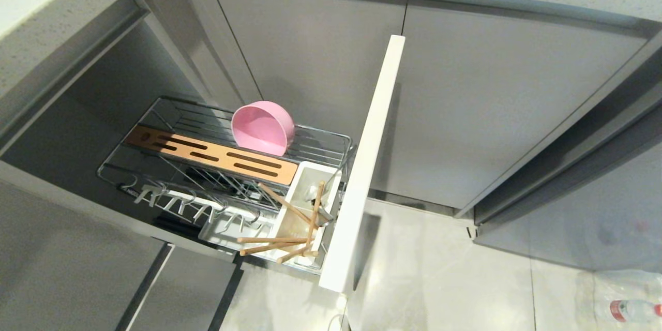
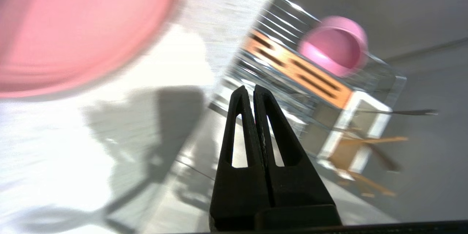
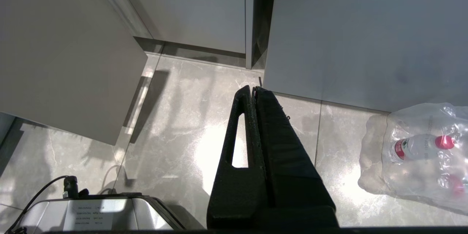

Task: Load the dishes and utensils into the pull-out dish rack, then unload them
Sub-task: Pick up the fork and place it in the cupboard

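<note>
The left gripper has its two black fingers pressed flat together with nothing between them, hanging in the air above the pull-out dish rack, well apart from it. Close by the wrist, a big blurred pink surface fills one corner; it looks like the plate, though I cannot be sure. The right gripper is likewise clenched on nothing, parked low over the grey floor tiles near a plastic-wrapped pack of bottles.

In the rack, the pink bowl stands tipped on its side on the chrome wires behind the slotted wooden strip, its opening facing the cabinet interior. The white utensil caddy sits at the end next to the narrow white cabinet front, with wooden chopsticks leaning out of it at angles. A dark thin utensil also pokes out of the caddy, perhaps the fork
</note>
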Robot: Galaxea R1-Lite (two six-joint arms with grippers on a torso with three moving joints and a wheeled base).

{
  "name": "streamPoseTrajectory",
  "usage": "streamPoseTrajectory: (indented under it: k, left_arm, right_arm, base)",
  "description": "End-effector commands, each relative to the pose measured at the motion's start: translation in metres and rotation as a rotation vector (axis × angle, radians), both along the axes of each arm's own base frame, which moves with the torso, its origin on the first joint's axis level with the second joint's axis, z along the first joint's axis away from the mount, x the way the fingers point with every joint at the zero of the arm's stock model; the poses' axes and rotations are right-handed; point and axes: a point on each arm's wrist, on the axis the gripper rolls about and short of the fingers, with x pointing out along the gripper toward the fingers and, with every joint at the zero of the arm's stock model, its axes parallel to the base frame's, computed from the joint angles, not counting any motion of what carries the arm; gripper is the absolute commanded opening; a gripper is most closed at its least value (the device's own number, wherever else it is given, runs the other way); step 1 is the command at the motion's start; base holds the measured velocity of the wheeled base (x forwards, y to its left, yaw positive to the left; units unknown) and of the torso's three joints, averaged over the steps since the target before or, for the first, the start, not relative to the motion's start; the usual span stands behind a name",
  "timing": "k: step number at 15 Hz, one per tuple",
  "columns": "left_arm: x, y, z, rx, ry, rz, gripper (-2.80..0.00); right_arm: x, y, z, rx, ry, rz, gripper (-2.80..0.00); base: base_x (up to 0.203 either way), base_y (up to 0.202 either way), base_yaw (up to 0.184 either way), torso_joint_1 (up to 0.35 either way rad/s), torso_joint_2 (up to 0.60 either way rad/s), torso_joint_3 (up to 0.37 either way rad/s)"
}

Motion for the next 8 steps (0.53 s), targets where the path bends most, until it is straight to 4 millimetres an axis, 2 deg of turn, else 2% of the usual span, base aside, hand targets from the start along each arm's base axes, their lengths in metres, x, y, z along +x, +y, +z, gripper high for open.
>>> streamPoseTrajectory:
  k: [1,2,4,8]
  left_arm:
    - [-0.030,0.002,0.001,0.083,-0.053,0.059,-2.80]
    - [-0.045,0.000,0.001,0.158,-0.074,0.047,-2.80]
    - [-0.060,-0.004,-0.001,0.202,-0.090,0.097,-2.80]
    - [-0.065,-0.012,-0.002,0.239,-0.071,0.284,-2.80]
  right_arm:
    - [0.000,0.000,0.000,0.001,0.002,0.000,-2.80]
    - [0.000,0.000,0.000,0.001,0.002,0.000,-2.80]
    - [0.000,0.000,0.000,0.001,0.002,0.000,-2.80]
    - [0.000,0.000,0.000,0.001,0.002,0.000,-2.80]
  base:
    - [0.000,0.000,0.000,0.000,0.00,0.000]
    - [0.000,0.000,0.000,0.000,0.00,0.000]
    - [0.000,0.000,0.000,0.000,0.00,0.000]
    - [0.000,0.000,0.000,0.000,0.00,0.000]
